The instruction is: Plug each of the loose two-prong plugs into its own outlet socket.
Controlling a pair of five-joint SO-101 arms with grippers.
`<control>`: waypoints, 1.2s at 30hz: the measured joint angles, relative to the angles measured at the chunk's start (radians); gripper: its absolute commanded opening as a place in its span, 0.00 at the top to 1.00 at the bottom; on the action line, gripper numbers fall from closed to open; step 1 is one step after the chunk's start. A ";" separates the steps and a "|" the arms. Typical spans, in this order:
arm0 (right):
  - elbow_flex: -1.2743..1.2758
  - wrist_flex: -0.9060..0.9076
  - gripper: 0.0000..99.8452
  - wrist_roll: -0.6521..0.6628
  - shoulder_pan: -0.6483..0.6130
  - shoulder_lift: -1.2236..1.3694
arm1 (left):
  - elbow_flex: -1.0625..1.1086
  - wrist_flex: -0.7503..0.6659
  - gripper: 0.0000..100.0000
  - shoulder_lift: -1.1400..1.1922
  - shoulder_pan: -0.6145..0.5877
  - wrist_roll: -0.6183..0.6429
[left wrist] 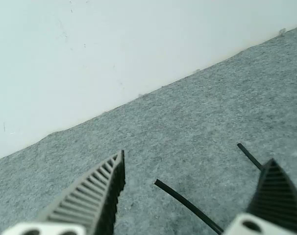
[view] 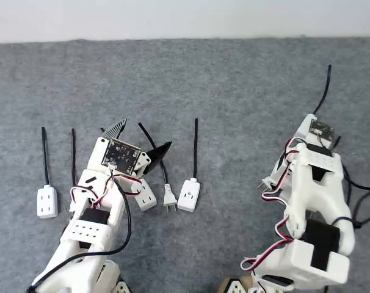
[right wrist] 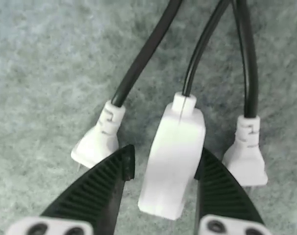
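We see a white plastic outlet socket block (right wrist: 175, 156) lying on the grey felt tabletop (right wrist: 40, 58), one white two-prong plug (right wrist: 97, 142) just beside it, another (right wrist: 246, 159) opposite. The right jaws straddle it, spread; the left jaws gape well apart from it.

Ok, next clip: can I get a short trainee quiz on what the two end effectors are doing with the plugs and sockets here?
1. True or false: the left end effector is shut.
2. Multiple choice: what sits between the fingers of the right end effector? A) a white outlet socket B) a roll of tape C) a screwdriver
3. Short answer: in the right wrist view, how many plugs lie beside that socket?

Key: 1 false, it is open wide; 2 A; 3 two, one on each side.
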 measured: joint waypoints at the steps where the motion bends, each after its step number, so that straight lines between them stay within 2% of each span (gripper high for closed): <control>1: 0.011 -0.015 0.82 0.000 0.000 0.000 | 0.000 0.000 0.59 0.000 0.000 0.000; 5: 0.025 -0.044 1.00 0.009 0.000 -0.002 | 0.000 0.000 0.59 0.000 0.000 0.000; 6: 0.025 -0.048 0.97 0.032 0.002 -0.002 | 0.000 0.000 0.59 0.000 0.000 0.000; 11: 0.025 -0.054 0.99 0.129 -0.038 -0.002 | 0.000 0.000 0.59 0.000 0.000 0.000; 20: 0.025 -0.054 0.99 0.149 -0.044 -0.005 | 0.000 0.000 0.59 0.000 0.000 0.000; 26: 0.026 -0.011 0.99 0.172 -0.044 -0.123 | 0.000 0.000 0.59 0.000 0.009 -0.015; 36: 0.026 0.124 0.99 0.175 -0.334 -0.292 | 0.000 0.000 0.59 0.000 0.011 -0.015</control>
